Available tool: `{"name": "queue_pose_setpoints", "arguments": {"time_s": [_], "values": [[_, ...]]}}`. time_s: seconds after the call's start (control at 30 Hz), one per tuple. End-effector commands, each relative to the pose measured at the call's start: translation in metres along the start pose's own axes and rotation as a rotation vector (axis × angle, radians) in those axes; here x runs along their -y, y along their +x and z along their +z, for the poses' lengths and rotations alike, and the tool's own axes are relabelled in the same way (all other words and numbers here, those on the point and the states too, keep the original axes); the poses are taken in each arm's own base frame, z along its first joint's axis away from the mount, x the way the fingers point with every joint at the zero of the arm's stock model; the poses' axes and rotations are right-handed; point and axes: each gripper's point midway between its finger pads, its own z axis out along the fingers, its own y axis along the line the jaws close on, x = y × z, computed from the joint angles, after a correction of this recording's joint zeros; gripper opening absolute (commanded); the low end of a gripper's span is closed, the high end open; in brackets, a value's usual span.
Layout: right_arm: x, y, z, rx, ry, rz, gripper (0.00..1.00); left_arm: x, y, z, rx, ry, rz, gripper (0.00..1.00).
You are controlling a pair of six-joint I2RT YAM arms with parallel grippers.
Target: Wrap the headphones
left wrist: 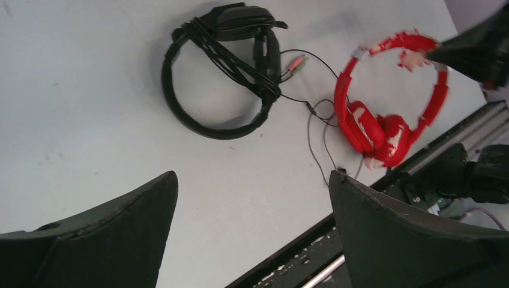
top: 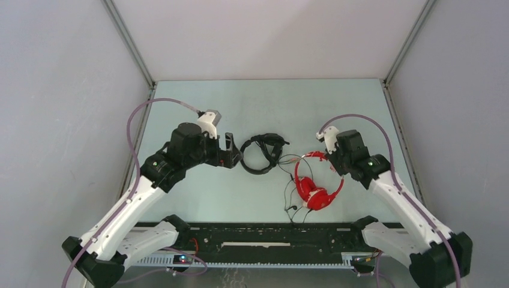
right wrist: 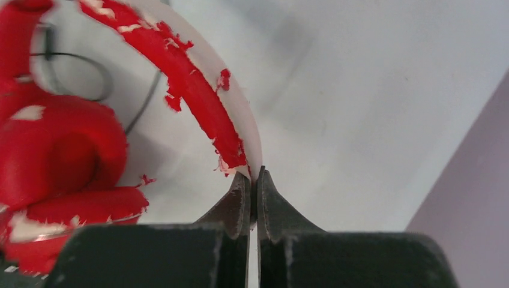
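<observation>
The headphones (top: 314, 191), red and over-ear, are held up off the table (top: 198, 198) right of centre in the overhead view, earcups (top: 316, 197) folded together at the lower end and the headband (top: 312, 156) arching toward the top of the frame. Their red skin is flaking, and the right wrist view shows white patches along the band (right wrist: 198, 90). That suggests an old, light, brittle-surfaced set: a springy band that will flex, soft cups that will give.

A thin dark cable (top: 292, 198) straggles in loose loops to the left of the cups and down toward the lower edge. It looks limp and easily snagged, the part that needs gathering, best taken near the cup it leaves and wound around the folded cups or the band.

The right gripper (right wrist: 253, 180), jaws pressed together, appears to pinch the thin edge of the band at the top of its arc, a firm, narrow place to steady the set.

The left gripper (top: 231, 151) hangs left of centre with its jaws spread to the full and nothing between them. Beside it lie black headphones (top: 261, 155), their own cord already bundled, just left of the red pair.
</observation>
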Motion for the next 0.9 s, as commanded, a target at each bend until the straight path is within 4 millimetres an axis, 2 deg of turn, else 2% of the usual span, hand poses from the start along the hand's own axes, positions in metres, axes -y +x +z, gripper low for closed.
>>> {"name": "queue_pose_setpoints", "arguments": {"time_s": [0.0,0.07,0.1,0.17,0.23,0.3,0.37,0.43,0.5,0.63,0.77,0.87], "values": [[0.039,-0.015,0.026,0.018,0.146,0.025,0.08,0.029,-0.003,0.012,-0.009,0.148,-0.024,1.0],[0.047,-0.014,0.039,-0.006,0.197,0.064,0.42,0.033,0.004,0.017,-0.045,0.161,-0.015,1.0],[0.054,-0.013,0.043,-0.024,0.242,0.091,0.52,0.032,0.007,0.019,-0.056,0.153,-0.009,1.0],[0.064,-0.016,0.041,-0.017,0.308,0.167,0.62,0.03,0.01,0.02,-0.063,0.138,-0.006,1.0],[0.074,-0.024,0.03,0.034,0.355,0.287,0.67,0.027,0.011,0.018,-0.055,0.125,-0.005,1.0],[0.083,-0.031,0.011,0.102,0.376,0.484,0.72,0.024,0.011,0.016,-0.044,0.115,-0.002,1.0],[0.086,-0.025,-0.009,0.143,0.385,0.726,0.77,0.022,0.013,0.015,-0.045,0.105,0.003,1.0],[0.078,-0.016,-0.023,0.144,0.362,0.924,0.79,0.02,0.014,0.015,-0.043,0.099,0.003,1.0],[0.057,-0.002,-0.029,0.082,0.306,1.026,0.81,0.02,0.014,0.017,-0.045,0.095,0.002,1.0],[0.023,0.023,-0.023,-0.03,0.244,1.206,0.83,0.025,0.011,0.023,-0.055,0.114,-0.005,1.0],[0.014,0.049,-0.007,-0.034,0.278,1.346,0.85,0.032,0.007,0.026,-0.053,0.138,-0.009,1.0],[0.01,0.068,0.01,-0.046,0.308,1.442,0.83,0.033,0.007,0.025,-0.052,0.138,-0.008,1.0]]}}
